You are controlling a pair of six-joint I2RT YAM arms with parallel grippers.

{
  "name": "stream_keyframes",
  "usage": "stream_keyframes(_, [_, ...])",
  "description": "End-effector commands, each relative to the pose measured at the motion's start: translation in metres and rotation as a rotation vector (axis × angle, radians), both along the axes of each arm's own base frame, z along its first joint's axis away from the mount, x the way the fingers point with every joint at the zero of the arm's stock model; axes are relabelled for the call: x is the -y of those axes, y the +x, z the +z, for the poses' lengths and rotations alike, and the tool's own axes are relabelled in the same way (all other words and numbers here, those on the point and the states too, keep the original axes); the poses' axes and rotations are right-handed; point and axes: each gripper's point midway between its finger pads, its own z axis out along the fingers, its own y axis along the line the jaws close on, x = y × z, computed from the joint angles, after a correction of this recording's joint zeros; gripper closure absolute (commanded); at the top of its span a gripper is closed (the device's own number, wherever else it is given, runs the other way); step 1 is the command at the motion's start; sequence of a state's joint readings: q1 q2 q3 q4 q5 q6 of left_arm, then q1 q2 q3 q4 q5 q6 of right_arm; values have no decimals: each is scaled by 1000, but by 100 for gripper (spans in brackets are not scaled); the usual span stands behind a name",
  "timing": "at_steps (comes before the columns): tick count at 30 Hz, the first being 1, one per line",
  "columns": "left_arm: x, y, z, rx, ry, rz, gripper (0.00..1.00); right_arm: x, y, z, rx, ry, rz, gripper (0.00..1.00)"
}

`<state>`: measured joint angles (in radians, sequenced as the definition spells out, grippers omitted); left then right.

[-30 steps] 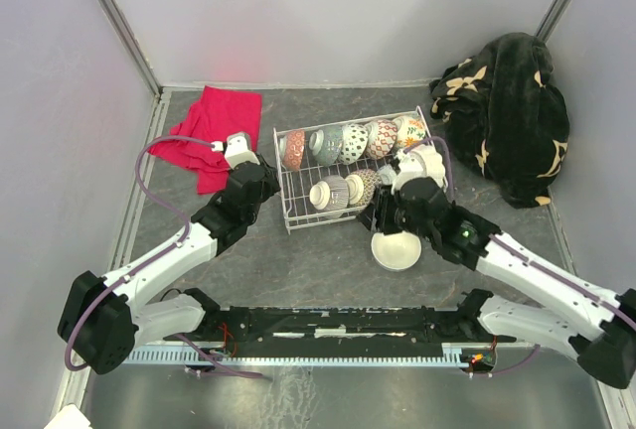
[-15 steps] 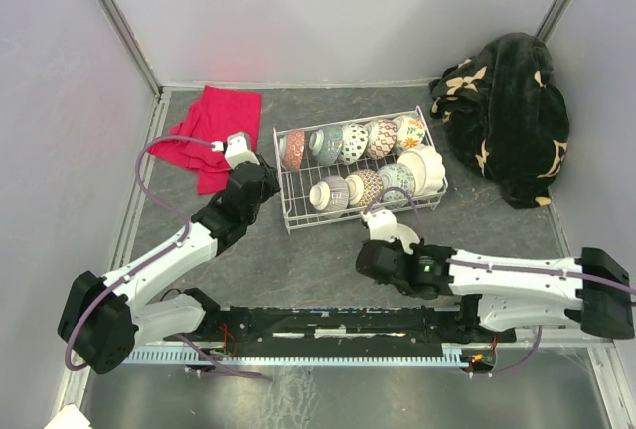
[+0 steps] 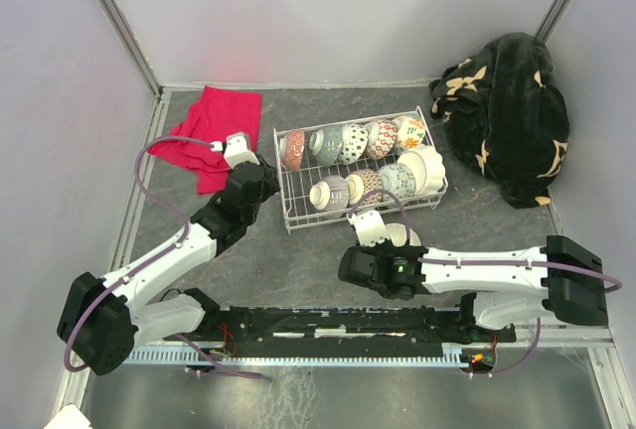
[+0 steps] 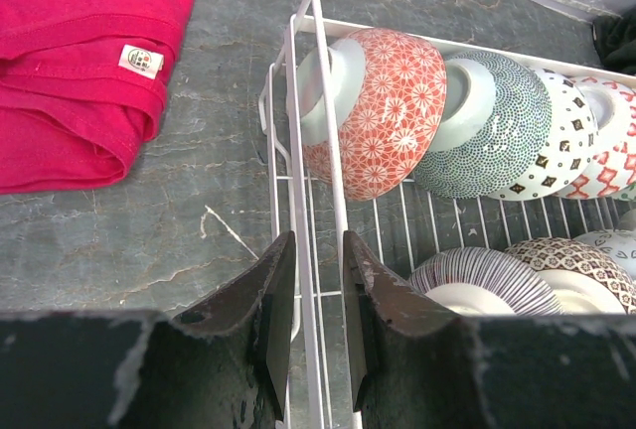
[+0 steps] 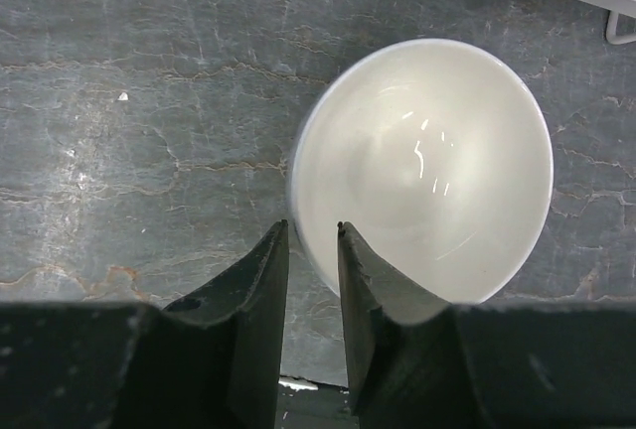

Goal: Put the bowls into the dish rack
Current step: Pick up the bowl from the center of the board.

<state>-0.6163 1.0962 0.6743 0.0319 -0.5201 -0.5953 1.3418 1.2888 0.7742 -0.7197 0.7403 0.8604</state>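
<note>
The white wire dish rack [image 3: 289, 213] holds two rows of patterned bowls on edge; a red lattice bowl [image 4: 383, 111] stands at the back left, a striped bowl [image 4: 487, 285] in the front row. A plain white bowl [image 5: 427, 166] sits upright on the table in front of the rack [image 3: 405, 235]. My right gripper [image 5: 313, 225] straddles its near-left rim, one finger inside and one outside, nearly closed [image 3: 388, 243]. My left gripper [image 4: 316, 240] is part open around the rack's left rim wire [image 4: 308, 71] at the rack's left end [image 3: 270, 179].
A red cloth [image 3: 214, 136] lies left of the rack, close to my left arm. A black floral blanket [image 3: 507, 116] is heaped at the back right. Grey walls enclose the table on three sides.
My right arm has drawn back from the rack's right end, swung low and left, and come down onto the white bowl's rim. The left arm has not moved.
</note>
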Motion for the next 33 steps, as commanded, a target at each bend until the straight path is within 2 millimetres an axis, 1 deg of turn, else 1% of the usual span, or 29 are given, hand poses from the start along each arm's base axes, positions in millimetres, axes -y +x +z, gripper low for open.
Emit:
stream_keyframes(1, [-2, 2, 16, 49, -8, 2, 67, -14, 7, 13, 42, 30, -13, 67])
stream_keyframes(5, [-2, 2, 16, 50, -9, 1, 67, -21, 7, 8, 31, 15, 1, 70])
stream_keyframes(11, [-2, 2, 17, 52, -11, 0, 67, -26, 8, 2, 15, -10, 12, 80])
stream_keyframes(13, [-2, 2, 17, 52, -11, 0, 67, -27, 8, 4, 15, -2, 12, 87])
stream_keyframes(15, [-2, 2, 17, 53, -11, 1, 67, -28, 8, 6, 18, 8, 15, 98])
stream_keyframes(19, [-2, 2, 17, 52, -11, 0, 67, -30, 10, 17, 26, 16, 29, 99])
stream_keyframes(22, [-2, 2, 17, 52, -10, 0, 67, -35, 8, 33, 29, 67, 56, 99])
stream_keyframes(25, [-2, 2, 16, 51, -9, 0, 67, -43, 5, 58, 28, 159, 104, 99])
stream_keyframes(28, [-3, 2, 17, 52, -10, 2, 67, -52, -3, 90, 24, 282, 166, 99])
stream_keyframes(29, [-3, 2, 16, 51, -9, 1, 67, -53, -6, 105, 27, 337, 188, 99])
stream_keyframes(33, [-3, 2, 15, 49, -7, 5, 67, -73, -22, 154, 14, 544, 310, 99])
